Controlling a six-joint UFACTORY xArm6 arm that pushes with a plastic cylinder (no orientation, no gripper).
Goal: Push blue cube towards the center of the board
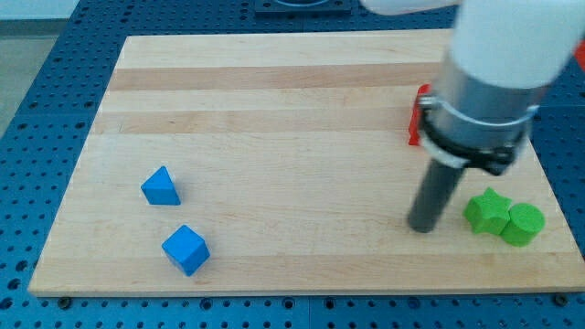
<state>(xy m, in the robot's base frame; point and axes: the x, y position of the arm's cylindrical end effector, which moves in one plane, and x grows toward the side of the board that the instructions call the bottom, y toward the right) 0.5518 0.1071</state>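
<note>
The blue cube lies near the board's bottom left. A blue triangular block sits just above it and slightly left. My tip rests on the board at the view's right, far to the right of the blue cube, with open wood between them. The arm's white and grey body hangs above the tip.
A green star-shaped block and a green cylinder touch each other just right of my tip. A red block is partly hidden behind the arm at upper right. The wooden board lies on a blue perforated table.
</note>
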